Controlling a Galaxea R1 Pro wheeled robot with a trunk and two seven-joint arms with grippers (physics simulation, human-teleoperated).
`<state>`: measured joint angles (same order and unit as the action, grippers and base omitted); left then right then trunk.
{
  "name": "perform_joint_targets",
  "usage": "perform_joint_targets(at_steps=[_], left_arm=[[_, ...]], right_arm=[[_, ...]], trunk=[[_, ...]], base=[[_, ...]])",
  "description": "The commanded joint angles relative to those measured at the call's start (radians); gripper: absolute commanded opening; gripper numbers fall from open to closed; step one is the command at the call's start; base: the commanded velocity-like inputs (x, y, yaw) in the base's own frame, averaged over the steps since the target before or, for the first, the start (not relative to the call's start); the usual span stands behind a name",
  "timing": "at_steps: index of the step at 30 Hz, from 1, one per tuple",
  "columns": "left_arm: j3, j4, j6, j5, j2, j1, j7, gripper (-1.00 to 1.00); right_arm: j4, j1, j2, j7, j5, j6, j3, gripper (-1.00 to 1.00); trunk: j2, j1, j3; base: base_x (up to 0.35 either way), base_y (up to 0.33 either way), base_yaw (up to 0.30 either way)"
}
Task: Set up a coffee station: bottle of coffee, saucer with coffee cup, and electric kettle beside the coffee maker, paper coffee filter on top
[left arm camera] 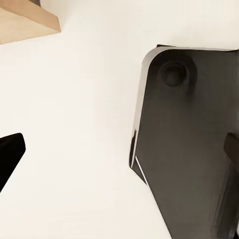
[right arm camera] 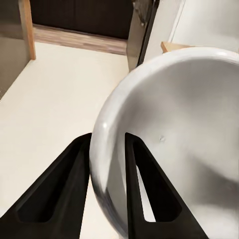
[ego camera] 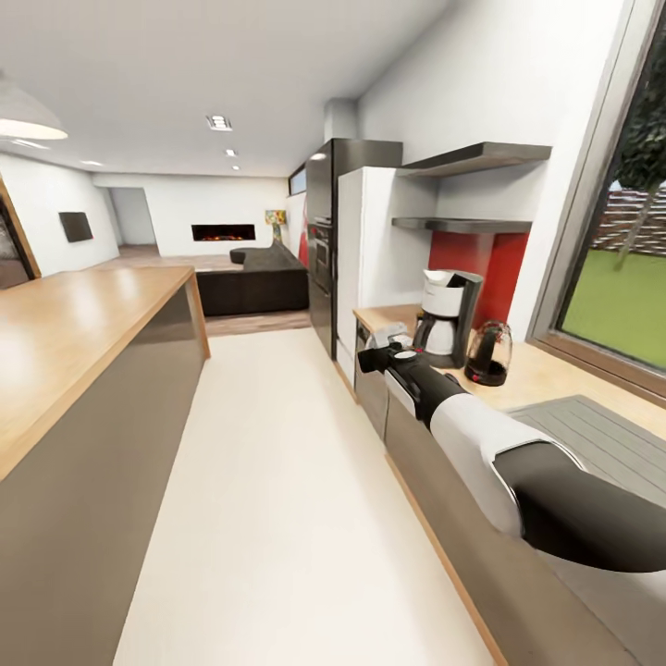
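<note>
Reaching forward: right arm | right pincer [right arm camera: 107, 164] clamping coffee cup rim | beside countertop [ego camera: 546, 375]

Home kitchen, open to a living area. Evidence: wood countertop [ego camera: 546, 370] carrying coffee maker [ego camera: 450, 316] and electric kettle [ego camera: 487, 353]; island counter [ego camera: 65, 342] opposite; tall fridge [ego camera: 365, 245], built-in oven [ego camera: 321, 254], wall shelves [ego camera: 467, 190]. Sofa [ego camera: 254, 277] and fireplace [ego camera: 223, 232] beyond.

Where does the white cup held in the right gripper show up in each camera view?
Head view: the white cup is at the tip of the right arm, beside the coffee maker.
Right wrist view: its rim sits between the black fingers.
Shared landmark: the pale floor.
</note>
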<state>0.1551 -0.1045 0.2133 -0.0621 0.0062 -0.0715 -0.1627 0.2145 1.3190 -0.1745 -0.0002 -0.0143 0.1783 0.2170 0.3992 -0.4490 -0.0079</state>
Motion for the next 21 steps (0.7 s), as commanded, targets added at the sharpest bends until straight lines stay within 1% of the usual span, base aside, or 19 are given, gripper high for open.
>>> perform_joint_targets(at_steps=[1,6,15,21], left_arm=[[0.006,-0.001,0.002,-0.007,-0.001,-0.001,-0.001,1.00],[0.006,-0.001,0.002,-0.007,-0.001,-0.001,-0.001,1.00],[0.006,-0.003,0.003,-0.007,-0.002,-0.001,-0.001,1.00],[0.006,-0.003,0.002,-0.007,-0.002,-0.001,-0.001,1.00]], right_arm=[[0.001,0.000,0.000,0.002,-0.001,0.006,0.002,-1.00],[0.002,0.000,0.000,0.002,-0.001,0.006,0.002,-1.00],[0.000,-0.001,0.000,0.002,-0.001,0.006,0.002,-1.00],[0.000,-0.001,0.000,0.002,-0.001,0.006,0.002,-1.00]], trunk=[[0.001,-0.001,0.001],[0.001,-0.001,0.007],[0.001,-0.001,0.019],[0.001,-0.001,0.027]], base=[[0.334,0.007,0.140],[0.326,0.092,0.140],[0.306,0.158,0.162],[0.325,0.038,0.176]])
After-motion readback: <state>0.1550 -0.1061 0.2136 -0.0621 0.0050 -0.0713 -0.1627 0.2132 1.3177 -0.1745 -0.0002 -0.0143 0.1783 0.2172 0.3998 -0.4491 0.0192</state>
